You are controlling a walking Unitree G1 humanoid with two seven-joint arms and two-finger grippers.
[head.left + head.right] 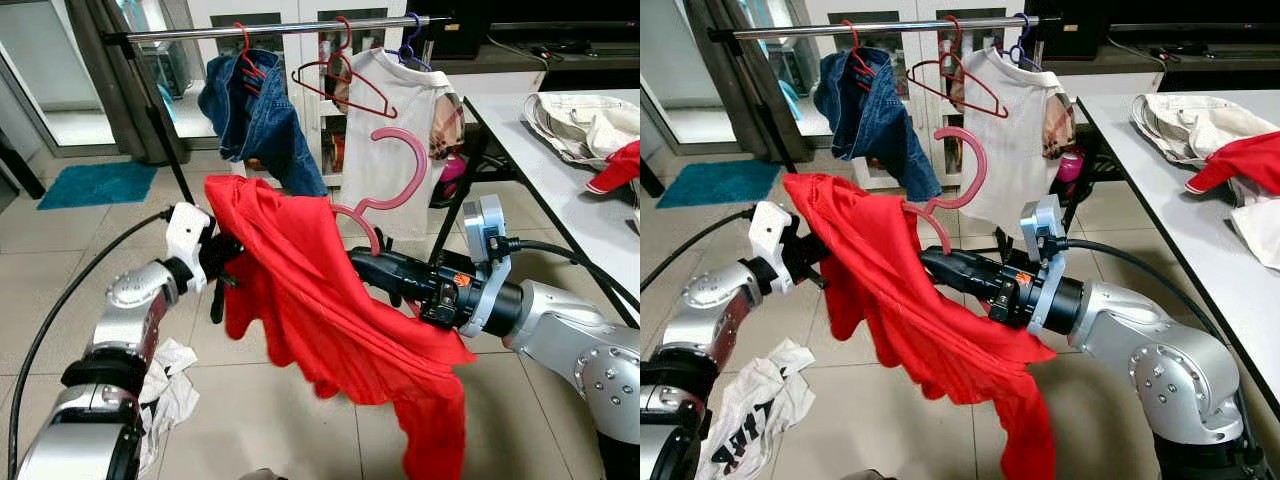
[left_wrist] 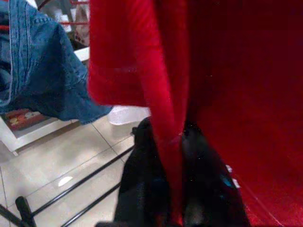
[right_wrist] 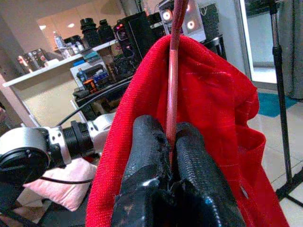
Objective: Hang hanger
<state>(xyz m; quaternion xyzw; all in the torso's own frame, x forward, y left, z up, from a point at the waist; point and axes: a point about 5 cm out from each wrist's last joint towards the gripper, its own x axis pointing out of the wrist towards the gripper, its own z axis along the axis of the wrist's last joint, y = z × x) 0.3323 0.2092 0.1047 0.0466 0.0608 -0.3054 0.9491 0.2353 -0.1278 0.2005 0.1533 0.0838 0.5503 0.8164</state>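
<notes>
From the head I see the pink hanger (image 1: 392, 185) carrying the red shirt (image 1: 310, 300) below the rail (image 1: 270, 30). In the left wrist view, my left gripper (image 2: 176, 189) pinches what looks like the shirt's edge. In the right wrist view, my right gripper (image 3: 171, 142) clamps the hanger.

Pink hanger (image 1: 392, 185) w/ red shirt (image 1: 320, 320) draped, hook up, below rail (image 1: 280, 28).
</notes>
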